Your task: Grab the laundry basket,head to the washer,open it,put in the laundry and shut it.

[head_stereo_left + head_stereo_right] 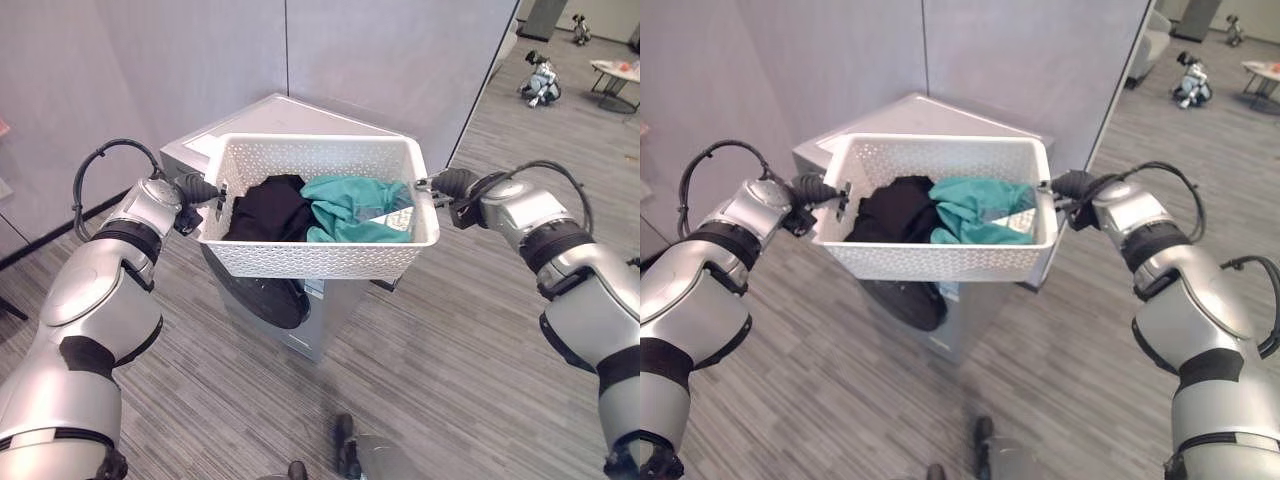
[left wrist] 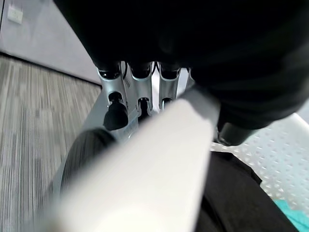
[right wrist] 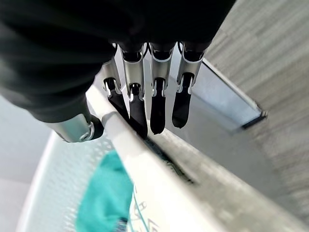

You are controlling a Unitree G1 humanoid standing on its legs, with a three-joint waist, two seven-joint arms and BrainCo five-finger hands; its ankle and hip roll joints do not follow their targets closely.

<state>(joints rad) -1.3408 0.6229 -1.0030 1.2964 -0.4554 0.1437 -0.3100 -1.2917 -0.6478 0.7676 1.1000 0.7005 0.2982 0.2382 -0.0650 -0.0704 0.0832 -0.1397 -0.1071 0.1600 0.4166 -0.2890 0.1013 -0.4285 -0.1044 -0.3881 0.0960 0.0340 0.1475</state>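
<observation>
I hold a white perforated laundry basket (image 1: 310,258) in the air between both hands, just above and in front of a silver washer (image 1: 262,125). In the basket lie a black garment (image 1: 268,208) and a teal garment (image 1: 345,208). My left hand (image 1: 200,190) is shut on the basket's left rim (image 2: 159,159), fingers (image 2: 116,108) under it and thumb over. My right hand (image 1: 440,185) is shut on the right rim (image 3: 130,145), with its fingers (image 3: 157,108) curled below it. The washer's round dark door (image 1: 262,295) shows under the basket and looks closed.
The washer stands in a corner of grey partition walls (image 1: 380,60). Striped grey floor (image 1: 440,370) spreads in front and to the right. Far at the back right are a low table (image 1: 618,80) and a small figure on the floor (image 1: 540,80).
</observation>
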